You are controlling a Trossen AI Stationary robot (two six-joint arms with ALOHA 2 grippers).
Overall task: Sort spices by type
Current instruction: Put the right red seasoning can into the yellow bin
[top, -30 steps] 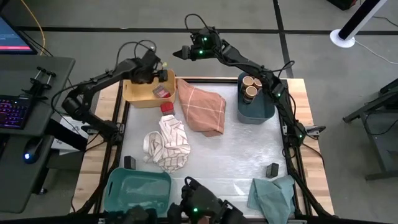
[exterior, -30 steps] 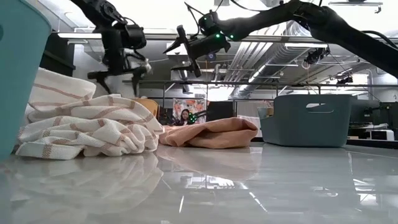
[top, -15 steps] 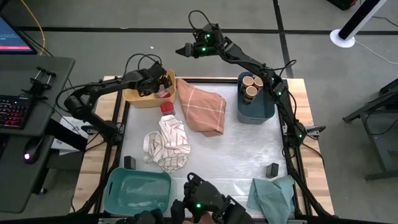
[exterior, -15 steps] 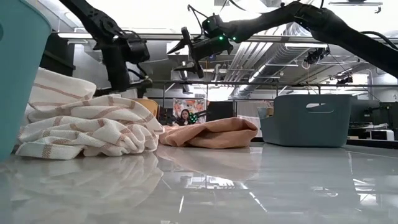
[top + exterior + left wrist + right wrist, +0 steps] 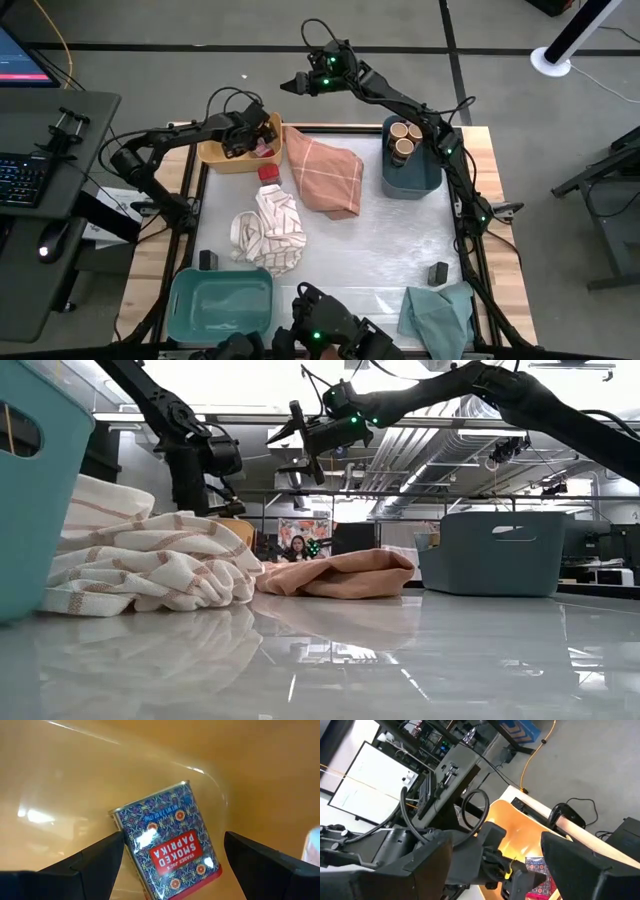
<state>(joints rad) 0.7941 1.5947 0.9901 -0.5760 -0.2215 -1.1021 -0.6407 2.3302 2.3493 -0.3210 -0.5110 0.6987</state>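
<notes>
Sorting is partly done: round jars (image 5: 404, 138) stand in the blue bin (image 5: 410, 178) at 1 o'clock, a paprika tin (image 5: 167, 845) lies in the yellow bin (image 5: 215, 152) at 11. One red-topped tin (image 5: 267, 173) and black blocks (image 5: 437, 272) wait on the glossy table (image 5: 380, 240). Left gripper (image 5: 250, 135), open, hovers inside the yellow bin; right gripper (image 5: 297, 83), open, hangs beyond 12.

Bright overhead lights, even w/ soft shadows. Glossy table (image 5: 420, 660) mirrors ceiling glare. Near teal bin (image 5: 30, 510) blurred; hot spots on yellow bin wall (image 5: 60, 780).
</notes>
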